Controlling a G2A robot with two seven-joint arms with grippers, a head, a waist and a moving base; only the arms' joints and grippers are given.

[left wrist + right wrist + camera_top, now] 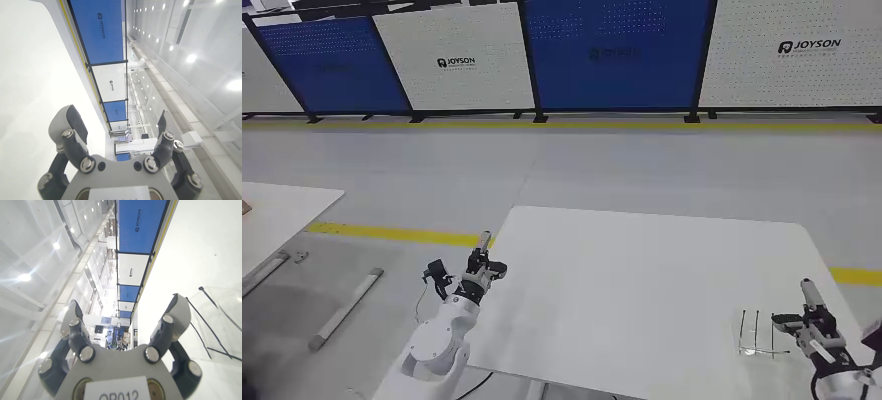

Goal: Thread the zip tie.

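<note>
**Right hand (125,300) and left hand (119,117) both spread apart; zip ties (206,324) laid beside the right one**

Nearest of all, at the near right corner of the table (642,300), the right hand is held with its two fingers wide apart and nothing gripped between them. Just beside it, toward the middle of the table, several black zip ties are laid on a clear plastic tray (226,298). Most are set roughly side by side and run lengthwise away from the robot, their heads at the far end, while one is laid crosswise at the near end. No tie is touched by either hand.

Well apart from them, at the table's left edge, the left hand is seen with its fingers likewise parted and empty.

Farther off, a second white table (282,210) is placed to the left on the grey floor. A yellow line (392,233) is marked across the floor behind both tables, and a row of blue and white partition panels (617,55) is stood along the far side.
</note>
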